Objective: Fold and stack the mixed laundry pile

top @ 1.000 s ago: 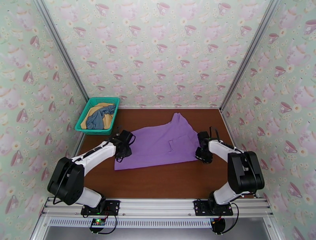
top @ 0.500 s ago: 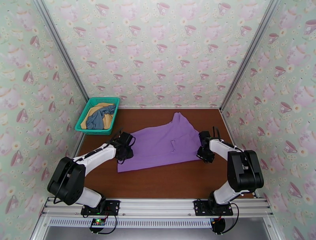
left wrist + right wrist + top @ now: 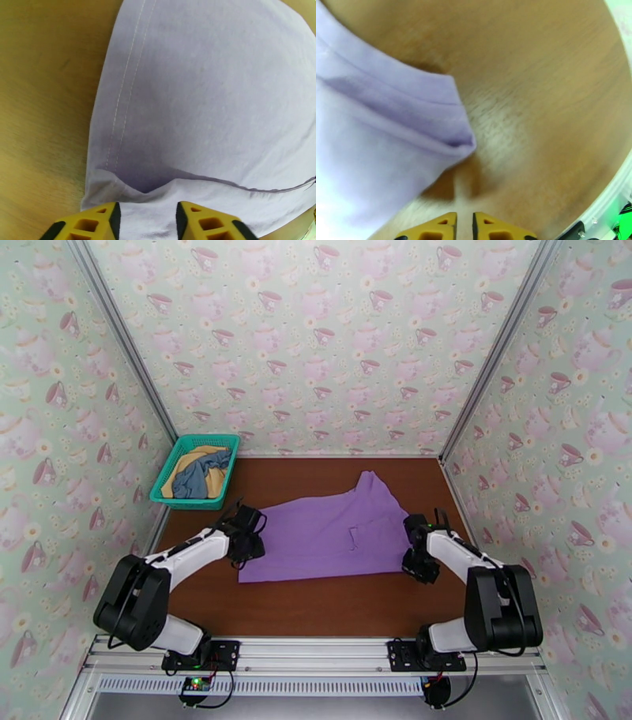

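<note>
1. The lilac-purple shirt (image 3: 332, 532) was spread out flat on the brown table (image 3: 332, 611), pretty much mid-frame in the top view. One sleeve or corner poked up toward the back wall.
2. The left gripper (image 3: 246, 544) sat at the shirt's left edge. From its wrist camera, the yellow fingers (image 3: 94, 223) were at the bottom of the frame with lilac cloth lying between them. The fabric tented up in a small fold just ahead of them, but the gripper looked open over the shirt.
3. The right gripper (image 3: 417, 564) was at the shirt's lower right corner. Its fingers (image 3: 489, 227) were drawn nearly together over bare wood, with the folded shirt edge just to the upper left of them. I couldn't see any cloth between the tips.
4. The grey-blue garment (image 3: 197, 477) and the mustard-yellow garment (image 3: 207, 451) were bunched up in the teal basket (image 3: 166, 473) at the left of the frame, well apart from the shirt.
</note>
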